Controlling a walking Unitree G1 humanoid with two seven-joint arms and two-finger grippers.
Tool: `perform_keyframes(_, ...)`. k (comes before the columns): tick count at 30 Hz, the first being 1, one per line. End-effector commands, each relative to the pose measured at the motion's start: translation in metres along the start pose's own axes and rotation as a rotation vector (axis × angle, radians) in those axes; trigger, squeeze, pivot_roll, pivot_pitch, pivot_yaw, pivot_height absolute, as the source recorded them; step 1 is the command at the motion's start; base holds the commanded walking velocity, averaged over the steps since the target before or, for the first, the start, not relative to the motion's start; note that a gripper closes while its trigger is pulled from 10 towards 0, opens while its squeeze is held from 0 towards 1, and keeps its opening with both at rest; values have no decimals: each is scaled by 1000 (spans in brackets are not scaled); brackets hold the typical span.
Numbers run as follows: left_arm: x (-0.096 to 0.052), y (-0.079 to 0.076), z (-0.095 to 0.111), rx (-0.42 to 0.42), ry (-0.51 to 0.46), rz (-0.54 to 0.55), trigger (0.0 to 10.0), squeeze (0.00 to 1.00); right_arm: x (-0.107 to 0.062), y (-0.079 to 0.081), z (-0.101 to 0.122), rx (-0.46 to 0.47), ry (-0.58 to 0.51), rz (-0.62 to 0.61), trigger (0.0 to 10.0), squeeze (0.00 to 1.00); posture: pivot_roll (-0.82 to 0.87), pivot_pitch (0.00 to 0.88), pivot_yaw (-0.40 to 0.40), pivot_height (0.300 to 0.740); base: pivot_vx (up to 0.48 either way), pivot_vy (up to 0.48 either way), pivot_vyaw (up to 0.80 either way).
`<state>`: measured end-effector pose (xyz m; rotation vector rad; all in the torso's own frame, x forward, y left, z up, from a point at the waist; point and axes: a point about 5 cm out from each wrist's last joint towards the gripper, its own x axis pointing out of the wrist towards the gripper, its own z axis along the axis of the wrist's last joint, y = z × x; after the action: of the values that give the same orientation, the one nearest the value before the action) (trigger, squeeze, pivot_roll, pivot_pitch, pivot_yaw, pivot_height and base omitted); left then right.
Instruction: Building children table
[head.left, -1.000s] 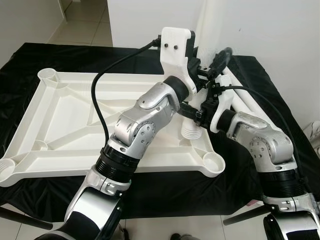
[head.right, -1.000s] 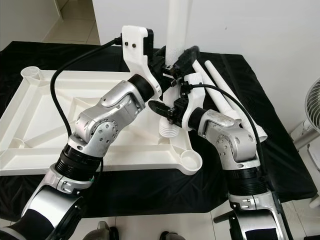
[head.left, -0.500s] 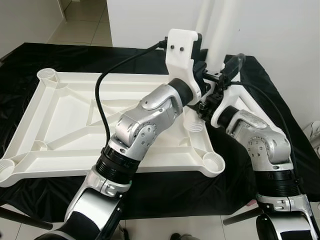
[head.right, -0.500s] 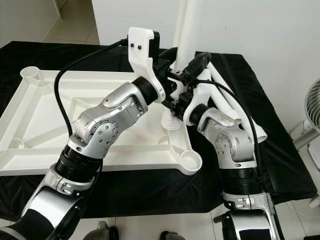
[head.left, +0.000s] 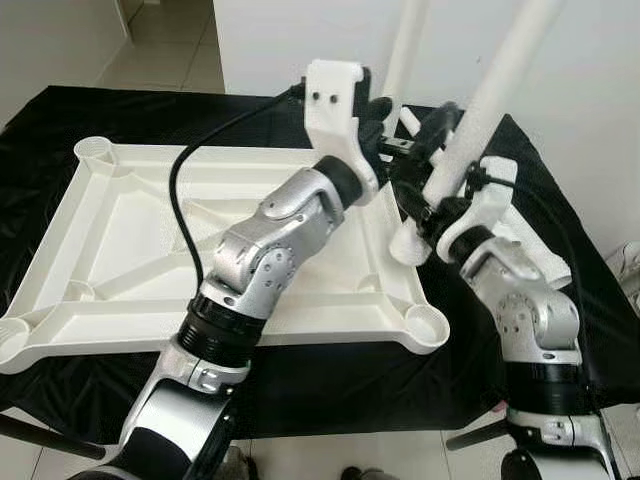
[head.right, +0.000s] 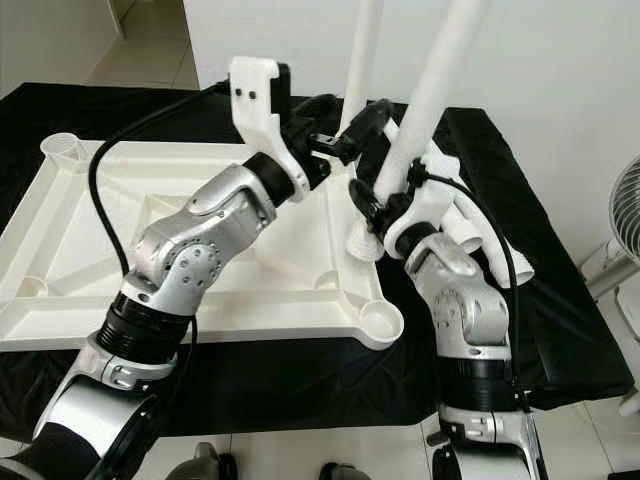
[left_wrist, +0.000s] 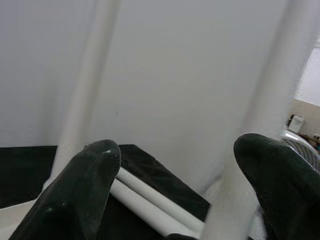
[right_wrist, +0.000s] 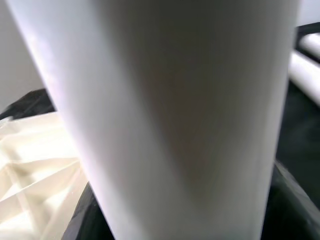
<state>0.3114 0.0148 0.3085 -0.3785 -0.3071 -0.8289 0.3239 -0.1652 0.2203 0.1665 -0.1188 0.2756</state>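
The white table top (head.left: 120, 240) lies upside down on a black cloth. One white leg (head.left: 405, 50) stands upright at its far right corner. My right gripper (head.left: 438, 165) is shut on a second white leg (head.left: 480, 95), which leans with its top to the right. Its threaded end (head.left: 408, 245) hangs just over the table top's right rim. In the right wrist view that leg (right_wrist: 175, 125) sits close between the fingers. My left gripper (head.left: 392, 130) is open just left of the held leg, with its fingers (left_wrist: 80, 190) wide apart.
Loose white legs (head.right: 480, 230) lie on the black cloth (head.left: 560, 200) to the right. The near right corner socket (head.left: 428, 325) stands open at the front rim. A fan (head.right: 625, 200) stands by the right edge, and a white wall is behind.
The leg in my right gripper has tipped from near upright to leaning right, and its threaded end has shifted right. My left gripper has hardly moved.
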Motion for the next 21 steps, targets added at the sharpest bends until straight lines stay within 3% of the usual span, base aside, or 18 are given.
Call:
perform_keyframes(1,-2,-4,-4,1,7,-131,10000,0,-3,-2,7,-21,-48,-29,10000,0,-7,85,-31,740,0,0,0)
perform_keyframes(3,-3,1,-6,17,14,-107,10000,0,-4,-2,7,-28,-69,-49,10000,0,-8,84,-27,740,0,0,0)
perform_keyframes(4,-10,10,-15,62,28,-60,10000,0,-10,4,8,-48,-123,-58,10000,0,-11,89,-18,740,0,0,0)
perform_keyframes(9,-21,16,-27,113,38,-29,10000,0,-19,11,8,-46,-180,-47,10000,0,-15,93,-9,740,0,0,0)
perform_keyframes(13,-31,18,-37,153,77,-40,10000,0,-25,14,10,-41,-220,-40,10000,0,-16,97,-6,740,0,0,0)
perform_keyframes(16,-48,16,-56,209,147,-86,10000,0,-36,20,8,-55,-257,-47,10000,0,-15,101,-2,740,0,0,0)
perform_keyframes(21,-56,16,-63,240,167,-97,10000,0,-42,21,5,-60,-270,-57,10000,0,-16,106,-2,740,0,0,0)
